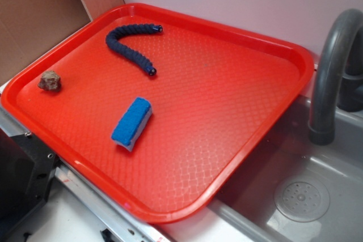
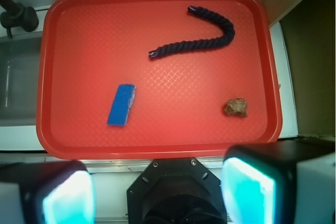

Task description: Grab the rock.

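Observation:
The rock (image 1: 50, 80) (image 2: 236, 107), a small lumpy brown-grey stone, lies on the red tray (image 1: 227, 117) (image 2: 79, 51) close to its left corner in the exterior view and near the lower right in the wrist view. My gripper (image 2: 157, 192) hangs high above the robot's base, outside the tray's near edge. Its cyan pads (image 2: 247, 190) stand wide apart with nothing between them. The exterior view does not show the gripper.
A blue sponge (image 1: 131, 123) (image 2: 122, 104) lies mid-tray. A dark blue braided rope (image 1: 129, 46) (image 2: 197, 40) curves at the tray's far side. A grey sink (image 1: 306, 191) with a faucet (image 1: 332, 72) sits right of the tray. The robot's black base (image 2: 176, 192) is below the gripper.

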### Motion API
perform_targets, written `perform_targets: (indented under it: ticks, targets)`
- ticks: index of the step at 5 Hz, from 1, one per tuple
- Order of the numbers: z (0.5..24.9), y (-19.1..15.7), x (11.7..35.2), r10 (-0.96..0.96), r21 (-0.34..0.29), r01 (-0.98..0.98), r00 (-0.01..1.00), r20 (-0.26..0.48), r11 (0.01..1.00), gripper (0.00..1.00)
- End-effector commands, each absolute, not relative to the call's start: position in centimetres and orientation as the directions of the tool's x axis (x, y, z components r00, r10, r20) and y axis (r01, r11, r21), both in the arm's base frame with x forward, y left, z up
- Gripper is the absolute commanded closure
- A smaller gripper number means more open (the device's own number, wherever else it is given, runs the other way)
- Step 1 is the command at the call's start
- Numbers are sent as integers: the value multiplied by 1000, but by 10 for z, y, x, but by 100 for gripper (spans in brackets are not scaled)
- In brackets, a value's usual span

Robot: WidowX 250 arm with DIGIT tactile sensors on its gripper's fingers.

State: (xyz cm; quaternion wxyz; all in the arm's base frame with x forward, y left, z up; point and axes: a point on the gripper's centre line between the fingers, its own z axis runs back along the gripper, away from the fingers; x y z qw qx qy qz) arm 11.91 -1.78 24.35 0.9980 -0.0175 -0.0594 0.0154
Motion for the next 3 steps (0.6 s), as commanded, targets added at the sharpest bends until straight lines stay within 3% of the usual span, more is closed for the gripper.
perform_targets:
  ticks: [1,2,3]
  targets:
    - [244,-18,119,33,-37,-29,992,118,999,0]
    - [231,15,136,278,-64,-271,946,167,960,0]
    - [205,41,150,417,-33,-417,895,161,908,0]
